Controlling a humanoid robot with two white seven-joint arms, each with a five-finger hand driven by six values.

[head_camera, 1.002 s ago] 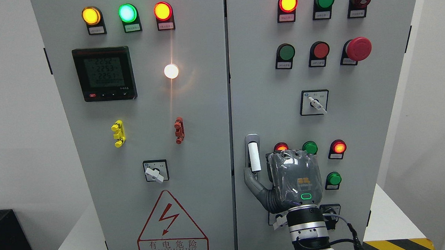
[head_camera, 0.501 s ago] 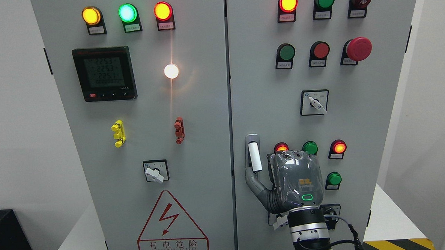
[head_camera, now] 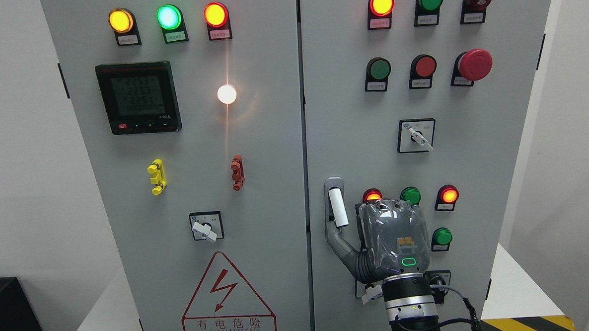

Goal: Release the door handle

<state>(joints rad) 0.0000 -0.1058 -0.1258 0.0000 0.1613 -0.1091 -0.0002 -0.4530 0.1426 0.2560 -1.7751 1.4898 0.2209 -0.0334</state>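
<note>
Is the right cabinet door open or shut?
Shut: the right door lies flush with the left door, only a thin seam between them.

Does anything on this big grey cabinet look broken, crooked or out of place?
Nothing stands out. Both cabinet doors look shut and flush, and the lamps and switches sit straight. The only unusual sight is the robot's right hand beside the white door handle, thumb just under it.

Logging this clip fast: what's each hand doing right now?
Left hand: not in view.
Right hand: at the door handle, thumb by its lower end; grip or release cannot be told.
</note>
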